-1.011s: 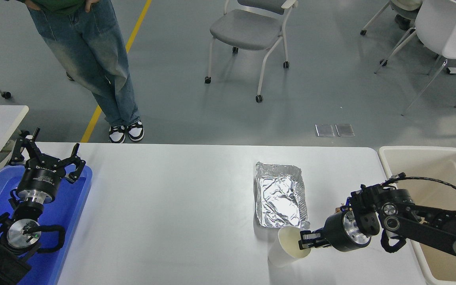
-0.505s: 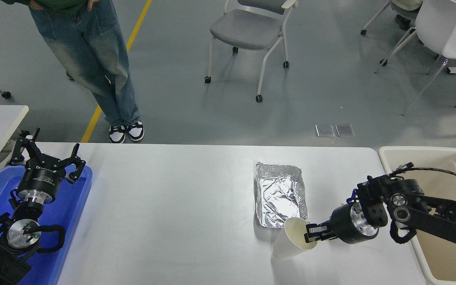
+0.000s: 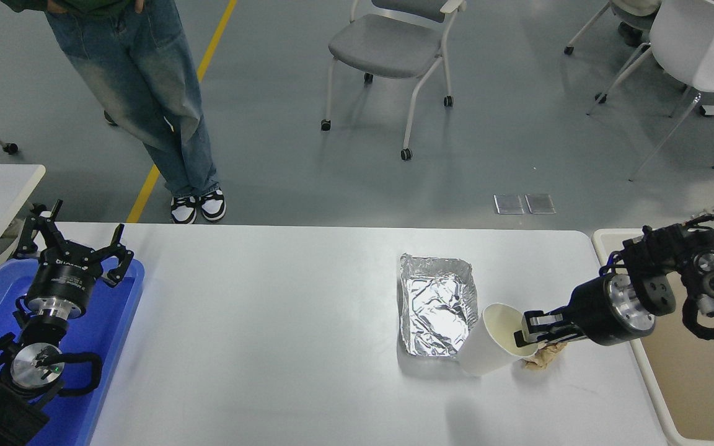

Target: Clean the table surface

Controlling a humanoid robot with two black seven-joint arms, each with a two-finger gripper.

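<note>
While the large plain white table surface (image 3: 270, 334) with rounded corners filled the lower middle of the head view, the black right gripper (image 3: 533, 329) was closed on the rim of a white paper cup (image 3: 493, 347), one finger inside the mouth and the other outside the wall. The cup was tilted, its mouth turned toward the gripper, and it appeared to be lifted off the tabletop, since a faint shadow lay on the white surface below and to the left of it.

By my reading, the step in hand was carrying the cup away as rubbish. The likely next move would call for swinging it to the right over the wide beige plastic bin (image 3: 673, 396) just beside the table's right edge, and spreading the fingers only once the cup was over its opening.

One cup was held. One crumpled silver foil tray (image 3: 437, 306) lay flat on the table, and the cup overlapped its near right corner in the view; whether they touched could not be told. One small crumpled brown paper scrap (image 3: 546, 358) lay on the table just under the gripper. So two pieces of litter seemed to remain on the tabletop.

Parked at the lower left, the black left gripper (image 3: 72, 248) stood with its fingers spread and nothing held, over the one blue plastic tray (image 3: 112, 322).
</note>
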